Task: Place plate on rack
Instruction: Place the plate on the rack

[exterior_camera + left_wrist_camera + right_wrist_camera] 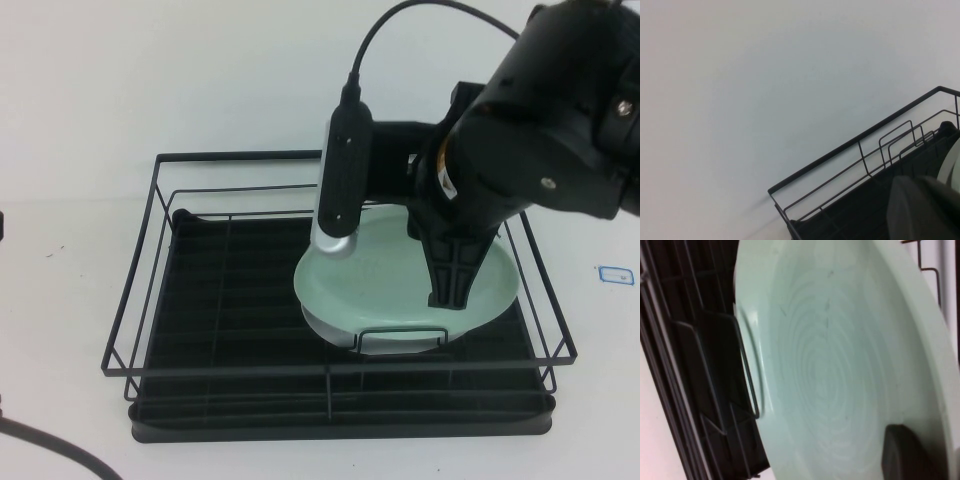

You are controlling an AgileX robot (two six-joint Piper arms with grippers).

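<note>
White tabletop [80, 120] fills the high view's left, where the left gripper is not seen. At centre, the plate is held tilted over the rack [140, 290]. Right of centre, the right gripper [450, 285] appears clamped on the plate's rim; one finger pad [905, 452] is shown pressed on it only in its wrist view.

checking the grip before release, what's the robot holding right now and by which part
The right gripper holds the mint-green plate by its rim on the robot's right side, over the rack. The left gripper is out of view and holds nothing visible.
</note>
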